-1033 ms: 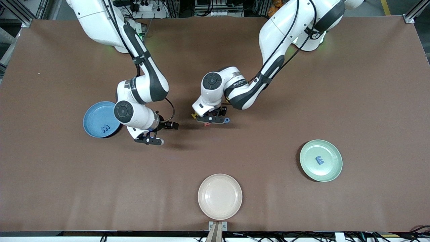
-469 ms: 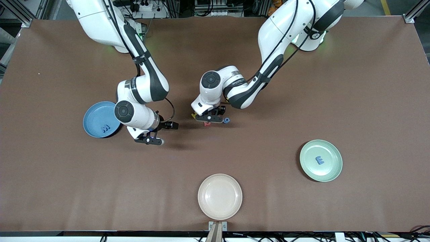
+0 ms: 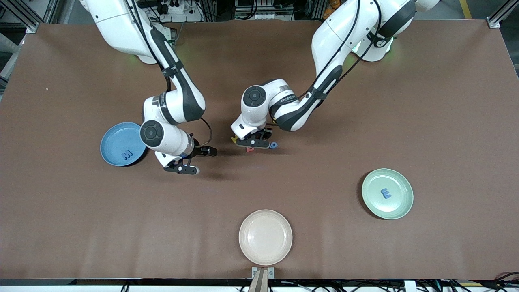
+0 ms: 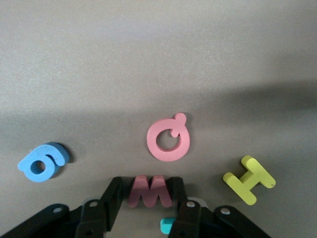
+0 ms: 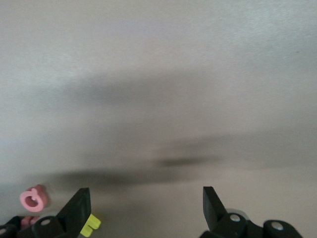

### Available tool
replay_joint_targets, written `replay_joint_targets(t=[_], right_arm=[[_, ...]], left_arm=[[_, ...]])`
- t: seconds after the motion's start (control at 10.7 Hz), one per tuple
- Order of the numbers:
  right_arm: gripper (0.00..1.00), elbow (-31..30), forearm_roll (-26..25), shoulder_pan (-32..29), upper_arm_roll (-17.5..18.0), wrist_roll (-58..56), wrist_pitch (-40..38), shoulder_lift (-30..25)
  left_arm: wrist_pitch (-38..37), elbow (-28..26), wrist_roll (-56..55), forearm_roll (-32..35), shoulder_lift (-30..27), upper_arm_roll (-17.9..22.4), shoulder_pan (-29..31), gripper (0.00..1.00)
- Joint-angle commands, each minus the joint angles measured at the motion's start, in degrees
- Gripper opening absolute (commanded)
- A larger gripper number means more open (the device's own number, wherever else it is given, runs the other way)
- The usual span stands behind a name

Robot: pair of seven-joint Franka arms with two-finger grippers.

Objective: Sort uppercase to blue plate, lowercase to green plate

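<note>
My left gripper (image 3: 254, 142) is down at the middle of the table, its fingers (image 4: 113, 196) pressed in on either side of a small red m-shaped lowercase letter (image 4: 150, 191) that lies flat. Around it lie a red Q (image 4: 168, 140), a yellow H (image 4: 248, 179), a blue g-like letter (image 4: 42, 162) and a teal piece (image 4: 167, 226), partly hidden under the hand. The blue plate (image 3: 115, 140) holds a blue W (image 3: 127, 155). The green plate (image 3: 399, 182) holds a blue e-like letter (image 3: 386, 193). My right gripper (image 3: 206, 161) hangs open and empty beside the blue plate.
A beige plate (image 3: 265, 237) sits at the table's edge nearest the front camera. The right wrist view shows bare brown table, with the red Q (image 5: 33, 198) and the yellow H (image 5: 90, 224) at its margin.
The left gripper's fingers have drawn in around the red m-shaped letter. The right arm has barely shifted.
</note>
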Motion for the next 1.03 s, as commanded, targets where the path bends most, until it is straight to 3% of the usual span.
replay_joint_targets(t=[0.0,0.19,0.47,0.66,0.85,0.94], right_arm=[[1.00,-1.11,-1.31,0.33,1.00,2.41,1.30,-0.92],[1.00,-1.11,-1.31,0.42,2.39,2.50,1.91,-1.01],[1.00,-1.11,-1.75,1.73,3.45,3.37,2.61,-0.92],[1.00,-2.24,-3.85,2.52,3.46,3.64,3.14,-0.48],[1.00,-2.86,-9.01,6.28,3.72,9.04,6.56,-0.04],[1.00,-2.69,-16.88,8.65,3.72,11.87,6.84,0.22]], left_arm=[[0.50,0.75,1.35,-0.03,0.68,0.42,-0.54,0.32],[0.32,0.75,2.40,0.06,0.42,0.51,-0.45,0.16],[-4.39,0.22,4.42,0.15,-2.64,-0.10,4.45,0.03],[-8.36,-0.04,6.52,-0.11,-6.68,-1.15,9.02,0.00],[-10.05,-1.00,9.50,-0.55,-10.81,-2.03,14.64,0.00],[-10.83,-2.40,14.13,-0.64,-12.83,-2.04,18.41,0.00]])
